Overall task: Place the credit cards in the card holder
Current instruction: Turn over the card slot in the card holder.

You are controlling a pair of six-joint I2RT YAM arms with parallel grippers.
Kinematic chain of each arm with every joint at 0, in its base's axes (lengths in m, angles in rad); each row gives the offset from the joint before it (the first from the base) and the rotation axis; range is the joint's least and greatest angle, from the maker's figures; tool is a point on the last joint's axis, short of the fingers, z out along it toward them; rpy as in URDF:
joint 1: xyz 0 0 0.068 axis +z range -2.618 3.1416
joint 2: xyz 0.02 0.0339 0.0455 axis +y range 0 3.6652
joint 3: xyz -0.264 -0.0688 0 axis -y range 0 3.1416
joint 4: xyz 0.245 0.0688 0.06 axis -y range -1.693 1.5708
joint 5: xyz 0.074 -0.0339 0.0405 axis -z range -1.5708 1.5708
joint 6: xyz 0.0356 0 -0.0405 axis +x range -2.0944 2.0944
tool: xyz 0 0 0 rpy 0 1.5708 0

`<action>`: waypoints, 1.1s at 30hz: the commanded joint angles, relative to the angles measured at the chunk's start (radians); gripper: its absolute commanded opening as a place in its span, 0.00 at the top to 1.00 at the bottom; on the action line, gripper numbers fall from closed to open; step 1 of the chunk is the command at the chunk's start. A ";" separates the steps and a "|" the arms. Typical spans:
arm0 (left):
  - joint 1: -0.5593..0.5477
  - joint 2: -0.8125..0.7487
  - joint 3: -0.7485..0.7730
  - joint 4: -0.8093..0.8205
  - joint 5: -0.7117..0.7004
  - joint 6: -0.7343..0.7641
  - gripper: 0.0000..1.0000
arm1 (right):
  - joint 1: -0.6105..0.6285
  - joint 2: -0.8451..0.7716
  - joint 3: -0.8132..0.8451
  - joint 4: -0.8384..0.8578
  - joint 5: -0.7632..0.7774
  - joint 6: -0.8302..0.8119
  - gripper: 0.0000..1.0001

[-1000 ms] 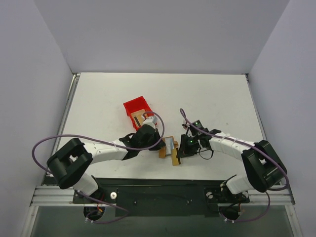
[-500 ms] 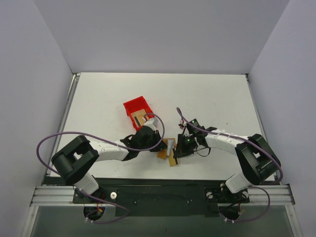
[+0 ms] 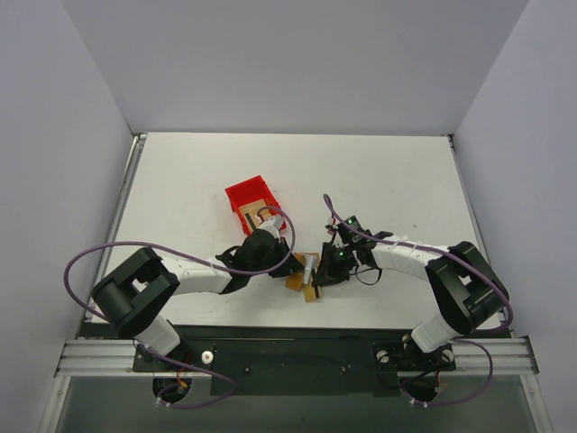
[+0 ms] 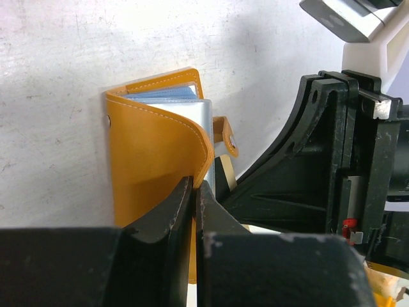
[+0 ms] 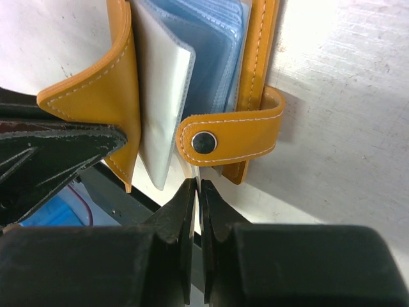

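- White counter (image 3: pixel 180 180) filled the overhead view, closed in by plain lilac-grey walls on three sides.
- Left of centre in that view stood a red bin (image 3: pixel 245 195), with a tan credit card (image 3: pixel 251 216) lying inside it.
- Just below the bin, the left jaws were clenched on the card holder (image 4: pixel 150 160). In the left wrist view they met at lower centre and pinched the edge of its orange cover flap.
- At the centre of the overhead view the card holder lay on the counter between the two arms, its cover lifted. The clear blue-tinted sleeves (image 5: pixel 204 51) fanned out inside it.
- Its small orange tab (image 5: pixel 230 137), carrying a dark metal snap, stuck out sideways at mid-frame in the right wrist view.
- Directly below that tab the right jaws were pressed fully together, their tips close under the sleeves' lower edges. A thin pale edge showed at the tips, but it was too small to tell whether they pinched it.
- Black parts of the right arm filled the right half of the left wrist view, close beside the holder.
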 commanded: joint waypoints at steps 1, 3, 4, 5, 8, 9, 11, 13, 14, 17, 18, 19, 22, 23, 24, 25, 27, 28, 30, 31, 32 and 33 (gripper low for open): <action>-0.010 -0.024 -0.048 -0.119 0.072 -0.044 1.00 | -0.001 0.018 0.020 0.058 0.162 0.068 1.00; -0.008 -0.038 -0.053 -0.132 0.068 -0.049 1.00 | 0.000 0.017 0.023 0.060 0.181 0.081 1.00; -0.008 -0.047 -0.058 -0.136 0.066 -0.050 1.00 | -0.001 0.015 0.026 0.055 0.188 0.084 1.00; -0.008 -0.053 -0.059 -0.145 0.063 -0.052 1.00 | 0.000 0.015 0.028 0.052 0.200 0.090 1.00; -0.005 -0.078 -0.070 -0.156 0.066 -0.053 1.00 | 0.001 0.020 0.050 0.029 0.218 0.090 1.00; -0.005 -0.082 -0.074 -0.159 0.066 -0.053 1.00 | 0.004 0.024 0.058 0.020 0.224 0.082 1.00; 0.004 -0.093 -0.081 -0.167 0.069 -0.049 1.00 | 0.010 0.037 0.087 -0.023 0.237 0.072 1.00; 0.013 -0.102 -0.079 -0.188 0.072 -0.040 0.99 | 0.016 0.052 0.100 -0.037 0.246 0.064 1.00; 0.016 -0.108 -0.079 -0.198 0.072 -0.037 0.97 | 0.019 0.063 0.106 -0.043 0.248 0.061 1.00; 0.033 -0.136 -0.081 -0.236 0.066 -0.012 0.88 | 0.042 0.087 0.127 -0.069 0.266 0.049 1.00; 0.036 -0.144 -0.081 -0.248 0.061 -0.007 0.86 | 0.051 0.092 0.130 -0.070 0.269 0.044 1.00; 0.042 -0.154 -0.079 -0.266 0.057 0.002 0.85 | 0.053 0.097 0.135 -0.075 0.269 0.042 1.00; 0.061 -0.171 -0.076 -0.302 0.049 0.023 0.84 | 0.077 0.097 0.140 -0.087 0.278 0.039 1.00; 0.070 -0.177 -0.073 -0.306 0.051 0.026 0.84 | 0.085 0.094 0.143 -0.093 0.283 0.039 1.00; 0.073 -0.179 -0.073 -0.317 0.049 0.035 0.84 | 0.091 0.091 0.144 -0.096 0.289 0.039 1.00; 0.081 -0.181 -0.071 -0.322 0.049 0.039 0.84 | 0.096 0.087 0.146 -0.103 0.295 0.039 1.00; 0.090 -0.181 -0.068 -0.340 0.048 0.052 0.80 | 0.103 0.086 0.147 -0.107 0.307 0.039 1.00; 0.095 -0.179 -0.061 -0.362 0.048 0.065 0.76 | 0.105 0.087 0.149 -0.107 0.307 0.038 1.00; 0.098 -0.177 -0.045 -0.429 0.018 0.086 0.69 | 0.105 0.094 0.149 -0.109 0.307 0.038 1.00; 0.098 -0.177 -0.039 -0.452 -0.009 0.097 0.65 | 0.105 0.098 0.149 -0.109 0.309 0.036 1.00; 0.096 -0.177 -0.021 -0.507 -0.027 0.115 0.64 | 0.105 0.100 0.149 -0.109 0.309 0.036 1.00; 0.098 -0.174 -0.010 -0.533 -0.069 0.121 0.62 | 0.106 0.101 0.149 -0.106 0.309 0.036 1.00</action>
